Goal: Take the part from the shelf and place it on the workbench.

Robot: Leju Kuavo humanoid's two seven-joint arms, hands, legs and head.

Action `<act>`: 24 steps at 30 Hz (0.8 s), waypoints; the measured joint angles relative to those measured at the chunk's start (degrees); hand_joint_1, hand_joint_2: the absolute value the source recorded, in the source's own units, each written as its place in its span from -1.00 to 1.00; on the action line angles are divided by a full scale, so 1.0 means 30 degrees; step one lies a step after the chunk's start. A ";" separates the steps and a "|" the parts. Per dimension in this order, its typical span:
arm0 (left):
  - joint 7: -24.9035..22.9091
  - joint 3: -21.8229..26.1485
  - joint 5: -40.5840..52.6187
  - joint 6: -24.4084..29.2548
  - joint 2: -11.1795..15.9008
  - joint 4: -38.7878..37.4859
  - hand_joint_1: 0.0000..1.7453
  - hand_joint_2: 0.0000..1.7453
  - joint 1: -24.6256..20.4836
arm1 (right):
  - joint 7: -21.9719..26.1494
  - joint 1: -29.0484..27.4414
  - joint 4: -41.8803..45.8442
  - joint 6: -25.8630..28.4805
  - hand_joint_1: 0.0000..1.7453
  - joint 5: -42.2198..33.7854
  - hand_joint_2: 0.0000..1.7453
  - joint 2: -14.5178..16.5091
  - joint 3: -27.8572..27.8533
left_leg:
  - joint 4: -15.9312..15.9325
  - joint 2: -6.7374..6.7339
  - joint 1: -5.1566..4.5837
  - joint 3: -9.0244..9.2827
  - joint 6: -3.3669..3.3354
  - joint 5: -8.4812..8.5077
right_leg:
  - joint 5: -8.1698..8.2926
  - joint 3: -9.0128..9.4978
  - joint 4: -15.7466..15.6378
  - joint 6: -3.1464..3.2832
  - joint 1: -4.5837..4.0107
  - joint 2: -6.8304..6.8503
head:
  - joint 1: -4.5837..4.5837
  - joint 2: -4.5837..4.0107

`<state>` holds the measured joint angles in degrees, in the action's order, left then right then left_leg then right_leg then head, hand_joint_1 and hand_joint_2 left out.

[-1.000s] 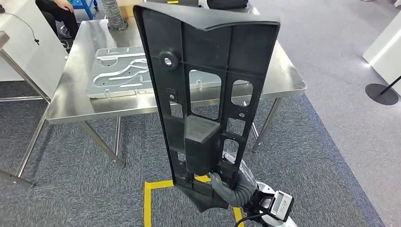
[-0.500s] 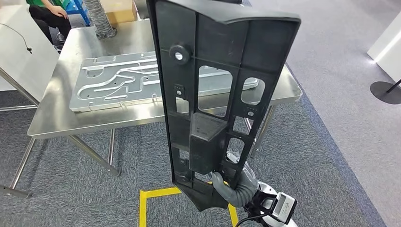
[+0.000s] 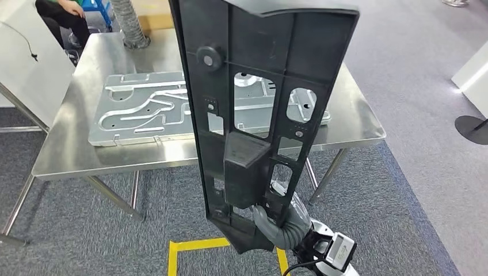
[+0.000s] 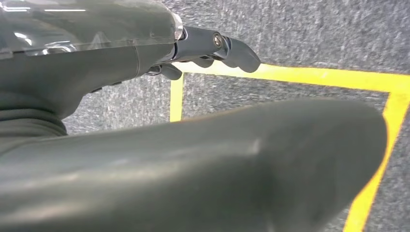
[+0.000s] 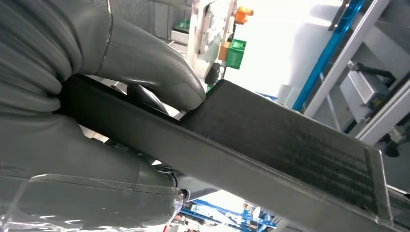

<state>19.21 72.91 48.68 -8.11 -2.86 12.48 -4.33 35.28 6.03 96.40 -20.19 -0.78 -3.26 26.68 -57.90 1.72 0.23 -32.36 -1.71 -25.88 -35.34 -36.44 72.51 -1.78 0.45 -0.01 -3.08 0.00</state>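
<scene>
A long black plastic part (image 3: 259, 115) with ribs and cut-outs stands upright close in front of me, hiding the middle of the steel workbench (image 3: 75, 155) behind it. My right hand (image 3: 282, 227) grips the part at its lower end. In the right wrist view the thumb and fingers of the right hand (image 5: 96, 96) clamp the part's edge (image 5: 290, 145). My left hand (image 4: 193, 145) hangs over the carpet and holds nothing, its dark fingers (image 4: 217, 46) loosely apart.
A flat silver metal plate (image 3: 138, 112) with grooves lies on the workbench. A grey ribbed hose (image 3: 129, 23) stands at its far edge, and a person (image 3: 57, 11) sits beyond it. Yellow tape (image 3: 190, 247) marks the carpet below. A black stand base (image 3: 475, 129) is at the right.
The whole view has shifted, so the camera has moved; the workbench now looks a little nearer and more centred. The part stays upright in my right hand.
</scene>
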 joint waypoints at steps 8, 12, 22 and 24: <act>-0.0014 0.0007 0.0084 0.0015 -0.0168 -0.0002 -1.00 -1.00 0.0003 | -0.0483 0.0356 -0.0242 0.0602 1.00 -0.0233 1.00 -0.0086 0.0231 | -0.0062 0.1105 0.0014 0.1380 0.0441 -0.1301 | 0.3979 -0.0469 -0.4412 0.0374 0.0009 -0.0629 | -0.0005 0.0000; -0.0026 0.0013 0.0113 0.0011 -0.0188 0.0000 -1.00 -1.00 0.0032 | -0.0689 0.0460 -0.0237 0.0798 1.00 -0.0355 1.00 -0.0069 0.0339 | -0.1394 0.0381 0.0009 0.0877 0.0866 -0.1289 | 0.3764 0.0278 -0.4813 0.0913 0.0059 -0.0456 | -0.0017 0.0000; -0.0038 0.0013 0.0193 -0.0024 -0.0233 -0.0005 -1.00 -1.00 0.0060 | -0.0277 -0.0007 0.0450 0.1553 1.00 0.0430 1.00 -0.0051 0.0351 | -0.0583 -0.0583 0.0245 -0.1247 0.1076 0.0514 | 0.1975 0.2380 -0.4872 0.0734 0.0052 -0.0181 | -0.0020 0.0000; -0.0047 0.0013 0.0200 -0.0036 -0.0233 -0.0007 -1.00 -1.00 0.0043 | -0.0192 -0.0048 0.0683 0.1785 1.00 0.0638 1.00 -0.0051 0.0324 | -0.0232 -0.0570 0.0149 -0.1137 0.0774 0.0496 | 0.1831 0.2517 -0.4823 0.0470 0.0022 -0.0182 | -0.0020 0.0000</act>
<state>19.07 72.95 49.28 -8.22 -3.56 12.46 -4.20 34.71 5.88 98.45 -14.84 1.13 -3.41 27.65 -58.60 0.01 0.68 -35.77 0.61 -24.39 -29.85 -28.88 58.04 -0.37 0.52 -0.56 -3.14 0.00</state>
